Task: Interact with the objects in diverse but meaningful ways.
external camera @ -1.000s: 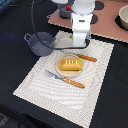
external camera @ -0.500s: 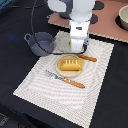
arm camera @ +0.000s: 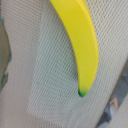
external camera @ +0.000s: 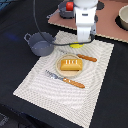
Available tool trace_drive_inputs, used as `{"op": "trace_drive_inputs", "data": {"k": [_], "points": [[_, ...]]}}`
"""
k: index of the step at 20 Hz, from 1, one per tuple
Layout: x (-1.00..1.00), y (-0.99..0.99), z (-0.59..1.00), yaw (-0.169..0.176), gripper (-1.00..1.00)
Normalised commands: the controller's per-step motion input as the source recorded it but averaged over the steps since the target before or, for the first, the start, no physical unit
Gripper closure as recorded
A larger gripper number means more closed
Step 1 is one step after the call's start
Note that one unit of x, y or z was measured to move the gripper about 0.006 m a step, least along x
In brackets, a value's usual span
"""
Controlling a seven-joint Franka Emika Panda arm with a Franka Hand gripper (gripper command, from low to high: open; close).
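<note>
Exterior view, read from its left to its right. A grey pot [external camera: 41, 44] with side handles stands on the dark bench [external camera: 15, 60], at the left edge of a pale woven placemat [external camera: 60, 92]. On the mat, an orange-handled fork [external camera: 65, 80] lies diagonally, just beside a small cream plate [external camera: 61, 71]. The plate holds a golden ridged bread loaf [external camera: 70, 64]. Beyond the plate lies an orange-handled knife [external camera: 86, 58], its blade pointing toward the pot. The white arm [external camera: 85, 19] descends over the far part of the mat, beyond the knife. A sliver of yellow, probably the banana [external camera: 76, 45], shows at the arm's lower end. The claw is hidden by the wrist housing in this view. Behind the arm, a red tomato [external camera: 69, 6] rests in a second grey pot [external camera: 65, 8] on a brown board [external camera: 107, 27]. At the far right a pale bowl [external camera: 123, 18] stands on the same board.

Wrist view. The yellow banana [arm camera: 80, 42] enters from the top of the frame, curving down to a dark green tip, and lies across the woven placemat [arm camera: 45, 75]. No fingers of the claw appear in the frame, so it cannot be told whether the claw is open, closed or gripping the banana. The knife's metal blade shows at the lower right.
</note>
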Motion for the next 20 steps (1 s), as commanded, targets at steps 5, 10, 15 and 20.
{"op": "trace_drive_inputs", "data": {"k": [5,10,15,20], "points": [[0.11,0.00,0.74,-0.019,-1.00],[0.01,-0.19,0.07,-0.004,-1.00],[0.12,-0.67,0.00,-0.042,-1.00],[0.16,-0.27,0.04,-0.047,-1.00]]}}
